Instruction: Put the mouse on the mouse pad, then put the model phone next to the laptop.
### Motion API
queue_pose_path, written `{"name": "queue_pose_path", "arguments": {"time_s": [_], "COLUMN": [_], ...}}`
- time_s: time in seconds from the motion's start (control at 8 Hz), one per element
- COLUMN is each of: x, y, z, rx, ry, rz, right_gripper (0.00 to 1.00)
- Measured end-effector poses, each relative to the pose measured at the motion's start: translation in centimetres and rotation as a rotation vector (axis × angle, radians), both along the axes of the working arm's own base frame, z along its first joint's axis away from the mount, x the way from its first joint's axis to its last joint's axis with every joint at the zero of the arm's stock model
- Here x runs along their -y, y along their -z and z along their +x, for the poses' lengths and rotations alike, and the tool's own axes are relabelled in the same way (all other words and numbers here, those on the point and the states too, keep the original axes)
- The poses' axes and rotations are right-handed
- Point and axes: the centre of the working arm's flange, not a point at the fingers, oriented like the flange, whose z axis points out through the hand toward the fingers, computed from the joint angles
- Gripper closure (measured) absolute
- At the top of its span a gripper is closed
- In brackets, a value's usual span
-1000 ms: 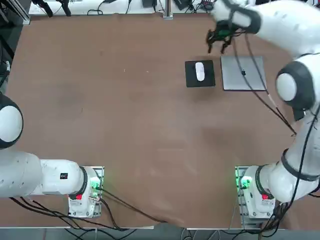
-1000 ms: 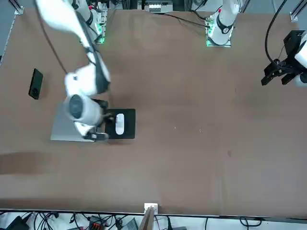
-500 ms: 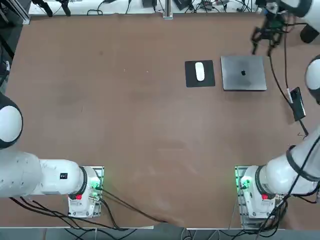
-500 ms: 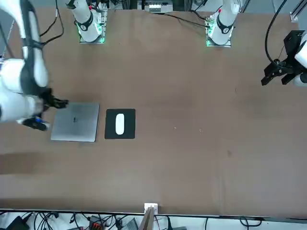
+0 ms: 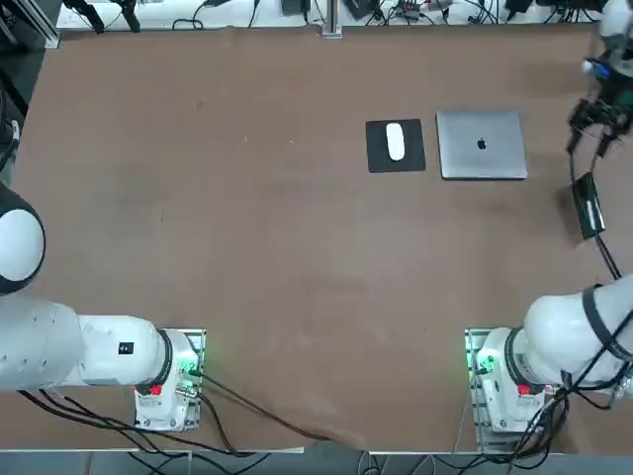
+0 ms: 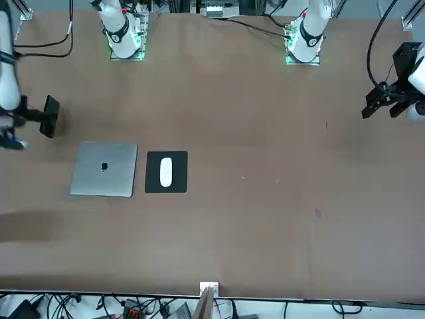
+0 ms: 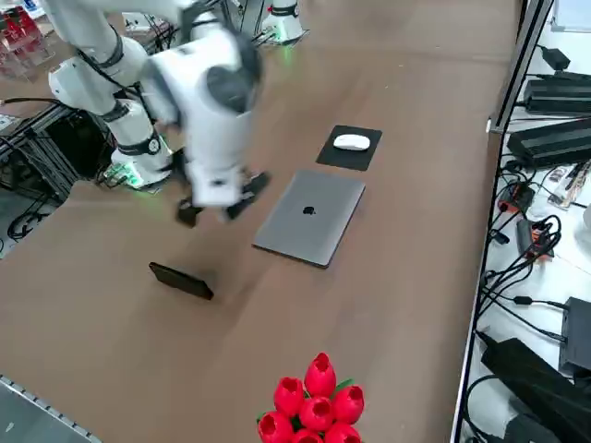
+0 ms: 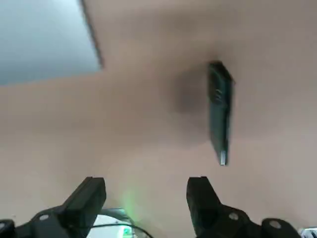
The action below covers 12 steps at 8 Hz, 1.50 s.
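The model phone is what I'm after now: it sits by itself on the brown table, apart from the laptop, out on the working arm's side, and looks propped up on a long edge rather than lying flat. On the laptop's other side is the mouse pad, with the white mouse already resting on it, so I judge the first half of the job done and the second at its start, the reach for the phone. My right gripper has its fingers spread wide with nothing between them, up above the table and near the phone but not around it. Next I'd line the two fingers up across the phone's thin side, come down straight over it, and close only once one finger is on each face. Standing on edge like that, it could tip if a finger brushes it on the way down. After that, I'd carry it across to the bare table beside the laptop, keeping clear of the lid.
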Motion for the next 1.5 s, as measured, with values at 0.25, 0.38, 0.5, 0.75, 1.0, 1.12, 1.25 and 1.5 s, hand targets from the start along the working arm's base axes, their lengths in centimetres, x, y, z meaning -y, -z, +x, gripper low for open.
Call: {"name": "queue_pose_path", "arguments": {"time_s": [0.25, 0.38, 0.5, 0.75, 1.0, 1.12, 1.25, 1.5], "x": [4.3, 4.9, 5.5, 6.0, 6.6, 6.7, 6.7, 6.9], "y": [2.3, 4.2, 6.2, 10.0, 12.6, 13.5, 14.1, 14.1], "z": [-5.7, -7.5, -8.9, -9.9, -9.8, -9.7, -9.6, -9.6], "rx": [0.101, 0.155, 0.196, 0.235, 0.262, 0.275, 0.284, 0.288], "ry": [0.019, 0.011, -0.006, -0.033, -0.061, -0.068, -0.075, -0.076], "rz": [0.001, -0.015, -0.023, -0.025, -0.027, -0.032, -0.035, -0.037], "right_gripper": [0.00, 0.00, 0.00, 0.00, 0.02, 0.04, 0.16, 0.56]}}
